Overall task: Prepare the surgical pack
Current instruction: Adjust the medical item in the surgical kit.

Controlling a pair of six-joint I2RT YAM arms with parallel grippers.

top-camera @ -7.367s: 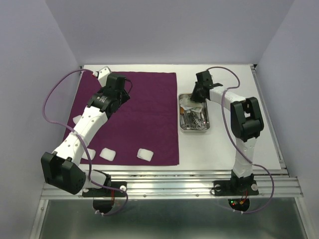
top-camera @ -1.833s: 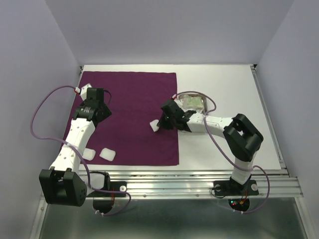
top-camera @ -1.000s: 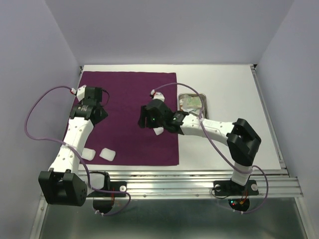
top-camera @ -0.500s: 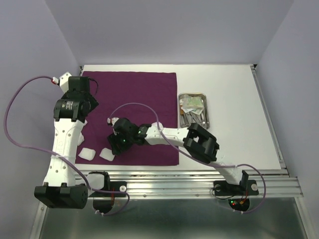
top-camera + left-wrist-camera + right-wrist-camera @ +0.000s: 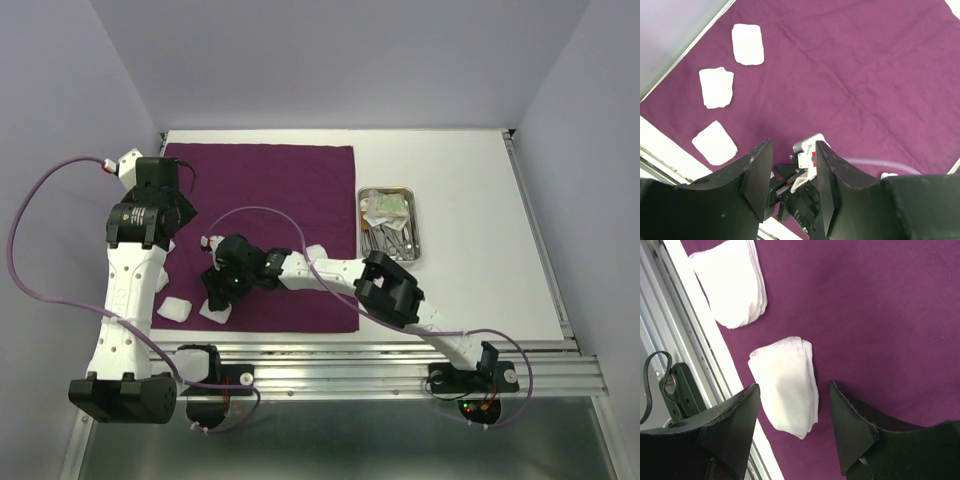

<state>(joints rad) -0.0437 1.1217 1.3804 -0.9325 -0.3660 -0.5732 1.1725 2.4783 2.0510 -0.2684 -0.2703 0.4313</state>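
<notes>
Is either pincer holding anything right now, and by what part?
Nothing is held. The right pincer is open over a gauze pad on the drape; the left pincer is open and empty.

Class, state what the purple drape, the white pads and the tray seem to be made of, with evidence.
The purple drape: matte woven cloth, softly creased. The white pads: probably folded gauze or cotton, layered edges. The tray: seemingly polished steel, shiny grey rim.
</notes>
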